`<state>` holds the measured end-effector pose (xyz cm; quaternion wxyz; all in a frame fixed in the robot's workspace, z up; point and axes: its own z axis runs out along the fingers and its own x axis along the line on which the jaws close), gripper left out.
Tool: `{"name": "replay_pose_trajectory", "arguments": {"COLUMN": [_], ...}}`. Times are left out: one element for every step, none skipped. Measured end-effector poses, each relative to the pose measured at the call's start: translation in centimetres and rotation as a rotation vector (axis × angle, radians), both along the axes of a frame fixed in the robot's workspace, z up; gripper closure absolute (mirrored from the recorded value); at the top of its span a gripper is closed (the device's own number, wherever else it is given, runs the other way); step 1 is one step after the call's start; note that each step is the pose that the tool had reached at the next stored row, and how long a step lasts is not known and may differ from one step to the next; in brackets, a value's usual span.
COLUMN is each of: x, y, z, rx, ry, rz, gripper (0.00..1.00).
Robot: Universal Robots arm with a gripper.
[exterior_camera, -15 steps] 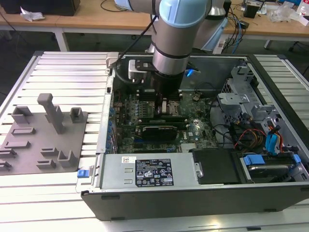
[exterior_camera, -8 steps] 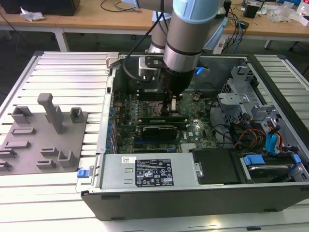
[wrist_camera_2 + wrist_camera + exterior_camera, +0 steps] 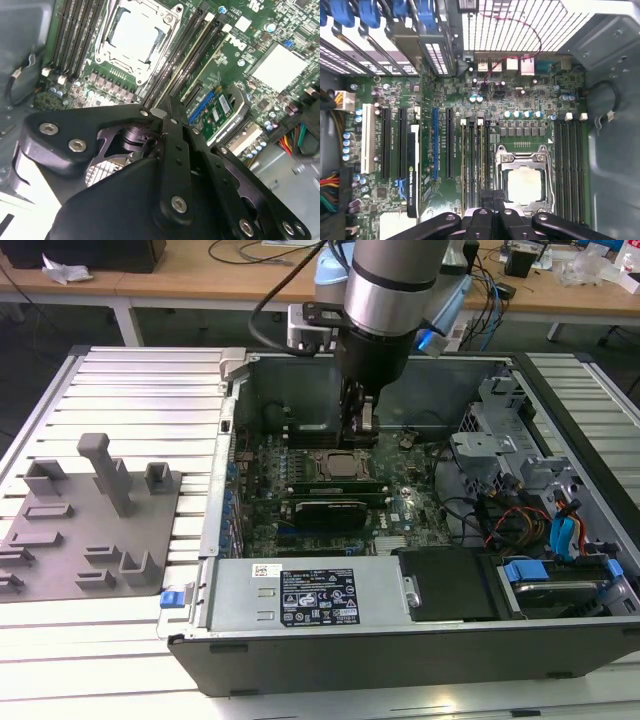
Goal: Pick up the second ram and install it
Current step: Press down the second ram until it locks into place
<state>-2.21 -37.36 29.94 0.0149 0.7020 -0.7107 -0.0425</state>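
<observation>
Directly beneath the black linkage gripper (image 3: 162, 117), whose fingers are pinched together and look empty, the thin green ram stick (image 3: 176, 70) seems seated in a memory slot beside the silver square CPU socket (image 3: 136, 37); installation looks nearly finished.

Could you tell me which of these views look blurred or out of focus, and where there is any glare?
Second wrist view: the end effector up close looks soft, cables at the edge blurred. First wrist view: the CPU socket glares pale. Exterior view: glare on the pale metal table at the front.
</observation>
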Motion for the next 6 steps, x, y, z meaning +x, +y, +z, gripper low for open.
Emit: {"name": "replay_pose_trajectory", "arguments": {"x": [0.0,0.0,0.0,0.0,0.0,0.0], "y": [0.0,0.0,0.0,0.0,0.0,0.0], "z": [0.02,0.03,0.04,0.06,0.06,0.06], "rx": [0.0002,0.0001,0.0001,0.0,0.0,0.0], "ry": [-0.0001,0.0,0.0,0.0,0.0,0.0], "rz": [0.0,0.0,0.0,0.0,0.0,0.0], "gripper": [0.89,0.89,0.89,0.89,0.89,0.89]}}
